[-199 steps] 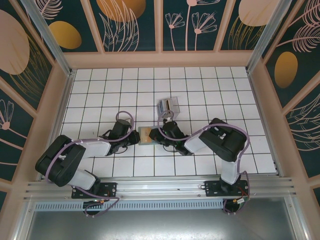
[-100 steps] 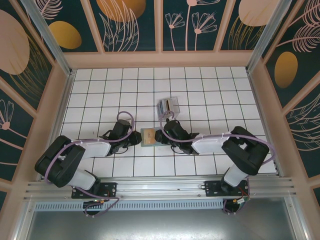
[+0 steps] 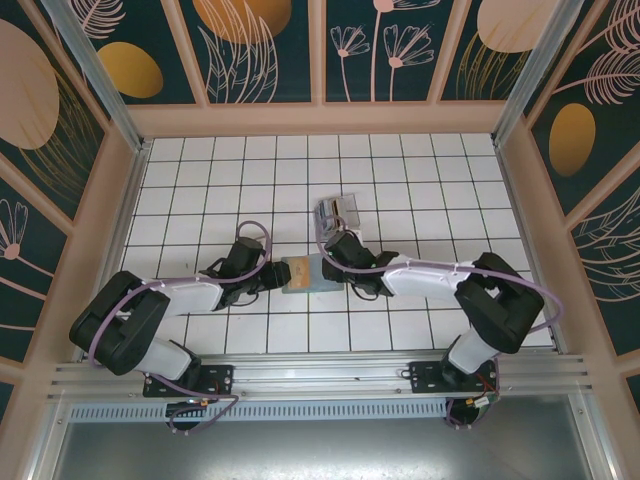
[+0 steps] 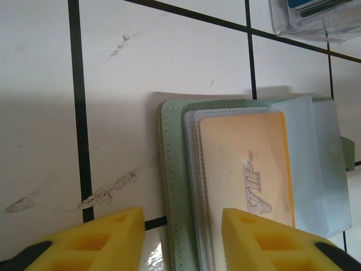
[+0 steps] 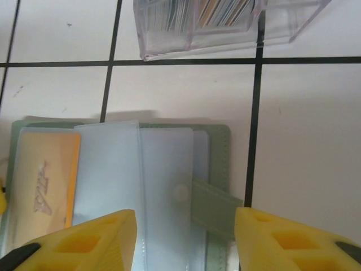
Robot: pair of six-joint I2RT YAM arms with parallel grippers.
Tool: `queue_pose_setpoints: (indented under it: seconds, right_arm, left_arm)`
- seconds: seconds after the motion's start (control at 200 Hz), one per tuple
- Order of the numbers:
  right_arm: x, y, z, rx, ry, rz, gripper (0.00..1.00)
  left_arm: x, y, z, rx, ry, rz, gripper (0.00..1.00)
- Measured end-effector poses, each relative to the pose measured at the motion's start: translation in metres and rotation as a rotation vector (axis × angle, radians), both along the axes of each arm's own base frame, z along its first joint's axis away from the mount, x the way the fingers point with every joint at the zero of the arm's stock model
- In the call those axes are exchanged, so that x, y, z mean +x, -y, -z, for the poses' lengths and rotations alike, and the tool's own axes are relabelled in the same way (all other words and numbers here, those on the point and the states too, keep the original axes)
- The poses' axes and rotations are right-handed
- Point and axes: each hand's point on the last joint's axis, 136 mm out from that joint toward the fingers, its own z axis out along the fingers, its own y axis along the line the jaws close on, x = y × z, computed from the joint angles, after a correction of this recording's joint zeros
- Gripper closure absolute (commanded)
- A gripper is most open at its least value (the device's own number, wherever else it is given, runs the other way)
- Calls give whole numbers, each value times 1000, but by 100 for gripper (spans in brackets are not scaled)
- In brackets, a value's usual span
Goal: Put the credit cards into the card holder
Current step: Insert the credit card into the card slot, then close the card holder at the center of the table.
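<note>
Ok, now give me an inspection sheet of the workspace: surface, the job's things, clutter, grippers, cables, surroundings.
Surface: white tiled table with black grid lines; scuff marks beside the holder.
Job's things: card holder lies open, with a tan VIP card in a clear sleeve; more credit cards stand in the clear plastic box.
Clutter: nothing seen.
Grippers: left gripper and right gripper are both open over the holder and hold nothing.
Cables: lilac cables loop along both arms, off the holder.
Surroundings: teal floral wall panels in tan frames; aluminium rail at the near edge.
</note>
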Motion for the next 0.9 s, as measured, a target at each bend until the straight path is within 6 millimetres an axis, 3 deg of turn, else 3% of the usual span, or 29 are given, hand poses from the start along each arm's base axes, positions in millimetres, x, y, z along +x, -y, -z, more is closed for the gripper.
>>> queue_pose_setpoints:
  seconds: [0.215,0.45,0.621,0.761,0.901]
  right_arm:
    - [-6,16,24,-112,-54,-32,52]
    - [12,37,26,-114,-81,-27,52]
    - [24,53,26,-117,-78,39,64]
    - [23,64,28,-106,-72,106,71]
    - [21,78,16,-79,-39,170,72]
  left_arm:
    - [1,-2,2,15,-3,-6,65]
    - [1,-3,3,21,-4,-9,67]
    - [1,-3,4,25,-5,-11,67]
    - [2,-3,4,25,-5,-12,68]
    - [1,-4,4,26,-5,-12,68]
